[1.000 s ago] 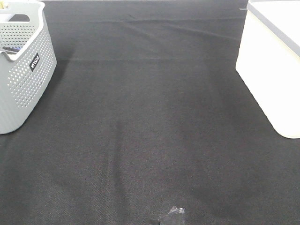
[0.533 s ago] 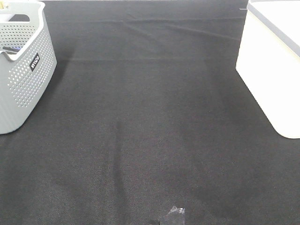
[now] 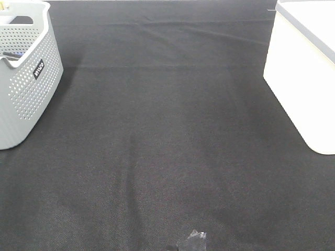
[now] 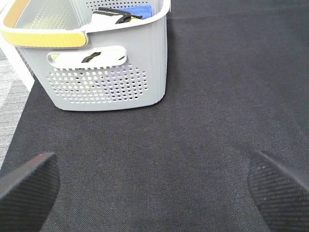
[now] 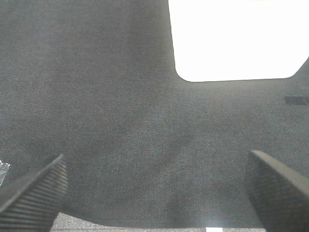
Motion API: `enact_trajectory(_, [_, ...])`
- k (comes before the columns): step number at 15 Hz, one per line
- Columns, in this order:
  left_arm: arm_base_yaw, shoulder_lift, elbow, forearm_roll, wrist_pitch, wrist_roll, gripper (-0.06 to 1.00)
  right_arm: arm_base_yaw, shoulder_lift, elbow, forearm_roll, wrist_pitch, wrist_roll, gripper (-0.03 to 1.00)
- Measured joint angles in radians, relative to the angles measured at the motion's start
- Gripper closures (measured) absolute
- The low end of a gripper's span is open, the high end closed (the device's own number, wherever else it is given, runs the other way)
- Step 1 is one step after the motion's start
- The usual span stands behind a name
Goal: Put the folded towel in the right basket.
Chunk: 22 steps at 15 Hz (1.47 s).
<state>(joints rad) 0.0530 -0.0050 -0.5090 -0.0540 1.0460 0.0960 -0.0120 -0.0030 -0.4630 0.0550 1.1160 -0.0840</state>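
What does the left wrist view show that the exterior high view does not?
Only the left wrist view shows the open left gripper; it also shows more of the grey basket's yellow-topped handle and its contents, including something blue. Only the exterior high view shows the white basket on the right and a small crumpled scrap near the front edge. Both show the grey basket on the black cloth; neither shows a towel lying out.

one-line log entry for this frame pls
left gripper: open, empty | right gripper: open, empty | gray basket: left, holds items | white basket: right | folded towel: not visible on mat
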Motion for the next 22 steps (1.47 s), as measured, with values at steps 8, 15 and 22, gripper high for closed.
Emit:
enact_trajectory(8, [0.0, 0.0, 0.0, 0.0, 0.0, 0.0, -0.05, 0.0, 0.0, 0.002, -0.048, 0.0, 0.056, 0.01])
enact_trajectory(15, [0.0, 0.0, 0.0, 0.0, 0.0, 0.0, -0.05, 0.0, 0.0, 0.002, -0.048, 0.0, 0.056, 0.01])
enact_trajectory(22, [0.0, 0.0, 0.0, 0.0, 0.0, 0.0, -0.05, 0.0, 0.0, 0.002, -0.048, 0.0, 0.056, 0.01])
